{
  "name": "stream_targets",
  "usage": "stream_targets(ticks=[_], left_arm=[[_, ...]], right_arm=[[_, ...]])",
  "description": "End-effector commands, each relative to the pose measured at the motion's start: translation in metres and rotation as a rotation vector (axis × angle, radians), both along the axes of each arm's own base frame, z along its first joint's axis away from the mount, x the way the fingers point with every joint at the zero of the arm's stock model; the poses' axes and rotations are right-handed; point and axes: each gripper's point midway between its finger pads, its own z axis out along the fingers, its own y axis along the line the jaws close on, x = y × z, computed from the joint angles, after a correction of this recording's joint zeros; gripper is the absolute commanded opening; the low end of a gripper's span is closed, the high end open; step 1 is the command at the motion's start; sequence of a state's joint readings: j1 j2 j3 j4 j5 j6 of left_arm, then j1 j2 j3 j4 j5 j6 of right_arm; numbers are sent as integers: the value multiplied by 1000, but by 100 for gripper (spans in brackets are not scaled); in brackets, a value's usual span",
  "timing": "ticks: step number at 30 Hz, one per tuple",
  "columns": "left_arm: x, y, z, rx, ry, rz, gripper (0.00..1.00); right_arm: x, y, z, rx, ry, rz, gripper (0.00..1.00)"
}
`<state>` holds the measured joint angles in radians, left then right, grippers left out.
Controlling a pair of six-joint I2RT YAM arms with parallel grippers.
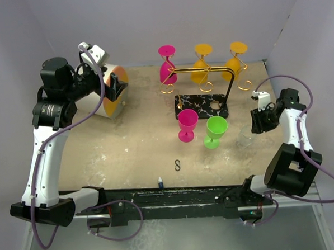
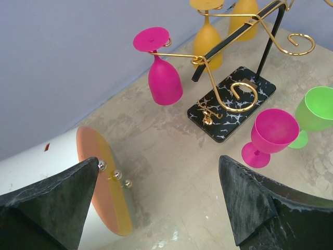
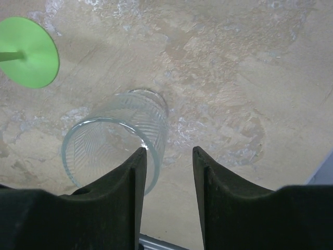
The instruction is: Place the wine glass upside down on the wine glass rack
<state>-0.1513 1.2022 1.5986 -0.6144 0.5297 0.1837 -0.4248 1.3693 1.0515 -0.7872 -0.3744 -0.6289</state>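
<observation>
Rack: gold wire, black marbled base

**Hidden, Cropped and Unresolved Parts**

In the right wrist view, the near rim of the clear glass is covered by one finger of the right end effector. Whether the two touch cannot be told. The green glass is cut by the left edge, so that only its foot and a bit of stem are shown.

In the left wrist view, the yellow glasses are cropped by the top edge and the green glass's bowl by the right edge. The white roll is partly masked by a finger of the left end effector.

In the top view, a small dark figure-eight item and a tiny blue-and-white object near the table's front edge are too small to be identified.
</observation>
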Motion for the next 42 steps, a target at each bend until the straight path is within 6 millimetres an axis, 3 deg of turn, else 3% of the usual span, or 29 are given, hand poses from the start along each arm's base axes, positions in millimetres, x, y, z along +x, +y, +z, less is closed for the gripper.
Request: stream_targets(ticks=[1, 12, 22, 28, 42], left_arm=[[-2, 0, 14, -11, -57, -12, 99], [0, 1, 9, -8, -49, -12, 99], [0, 2, 7, -3, -46, -11, 99], [-2, 6, 7, -3, -41, 10, 99], [10, 35, 16, 6, -61, 182, 99]], right_arm=[[15, -2, 7, 1, -57, 30, 42], [20, -3, 1, 19, -47, 5, 26], [22, -3, 15, 15, -72, 4, 5], [28, -13, 46, -54, -147, -44, 0], [49, -65, 171, -309, -464, -313, 0]])
